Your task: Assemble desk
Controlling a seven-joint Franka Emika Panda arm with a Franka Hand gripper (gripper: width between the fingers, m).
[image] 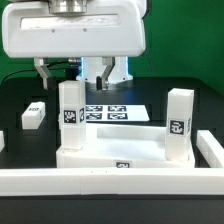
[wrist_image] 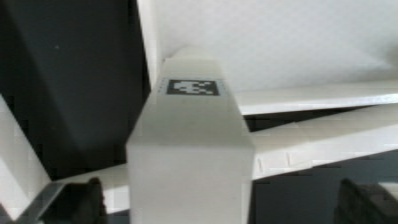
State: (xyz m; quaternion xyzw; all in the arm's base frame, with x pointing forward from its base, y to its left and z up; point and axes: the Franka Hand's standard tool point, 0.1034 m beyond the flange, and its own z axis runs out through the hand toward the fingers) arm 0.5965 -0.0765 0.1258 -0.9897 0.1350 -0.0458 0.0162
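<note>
The white desk panel [image: 110, 152] lies flat at the front of the table. Two tagged white legs stand upright in its corners, one on the exterior view's left [image: 70, 110] and one on the right [image: 180, 125]. A third leg [image: 33, 115] lies loose on the black table at the left. My gripper [image: 75, 73] hangs directly over the left upright leg. In the wrist view that leg [wrist_image: 192, 130] runs between my fingers, over the panel [wrist_image: 294, 45]. My gripper [wrist_image: 217, 205] is open, with a gap on each side of the leg.
The marker board [image: 108, 113] lies behind the panel. The low white border rail [image: 110, 182] runs along the front and up the exterior view's right side [image: 212, 150]. A green wall stands at the back.
</note>
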